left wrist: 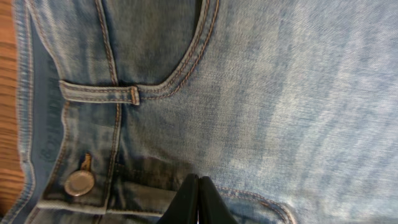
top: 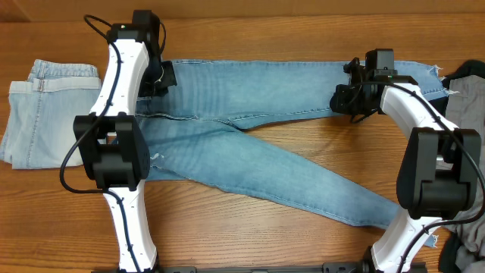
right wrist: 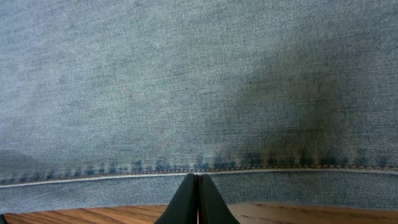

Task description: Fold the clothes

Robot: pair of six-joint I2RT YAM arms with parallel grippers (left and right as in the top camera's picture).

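Note:
The mid-blue jeans (top: 250,106) lie flat on the wooden table, waist at the left, with one leg running to the upper right and the other to the lower right. My left gripper (top: 155,76) is shut, its tips on the denim at the waistband, beside the metal button (left wrist: 79,182) and a front pocket seam (left wrist: 186,68); its fingertips show in the left wrist view (left wrist: 198,186). My right gripper (top: 350,98) is shut, its tips (right wrist: 198,186) at the lower seam edge of the upper leg (right wrist: 199,93), about midway along. No fabric shows between either pair of jaws.
Folded pale-wash jeans (top: 45,114) lie at the far left. A grey garment (top: 468,95) sits at the right edge and a black one (top: 464,252) at the bottom right corner. Bare wood (top: 318,140) shows between the two legs.

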